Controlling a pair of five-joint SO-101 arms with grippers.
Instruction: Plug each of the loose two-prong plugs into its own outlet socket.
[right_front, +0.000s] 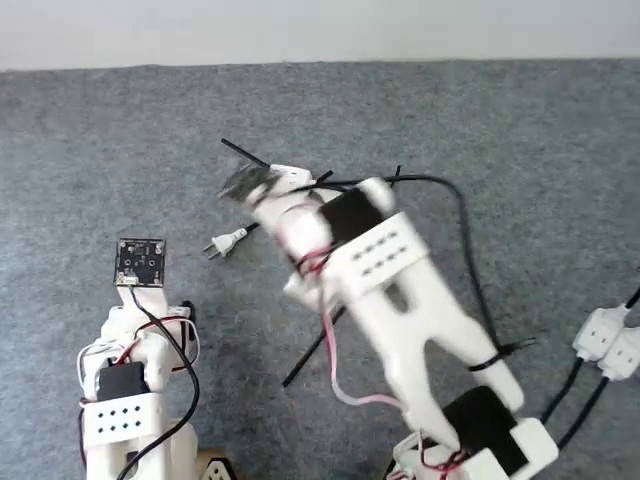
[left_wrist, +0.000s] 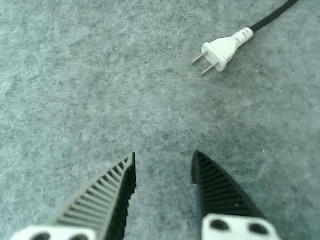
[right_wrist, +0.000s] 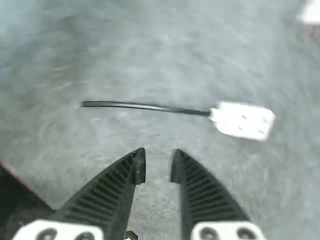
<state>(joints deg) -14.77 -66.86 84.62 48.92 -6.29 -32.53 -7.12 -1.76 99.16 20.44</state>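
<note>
White plug (left_wrist: 220, 50), grey felt (left_wrist: 75, 75), faint collar marking (left_wrist: 246, 34), perhaps print

Right claw (right_wrist: 157, 165), slightly parted, over grey carpet (right_wrist: 75, 60) near white outlet socket (right_wrist: 243, 120) on black cord (right_wrist: 145, 106).

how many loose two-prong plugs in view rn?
1. A white plug lies on the carpet just ahead of the left gripper, and its black cord runs under the right arm. More plugs may be hidden beneath that arm.
</note>
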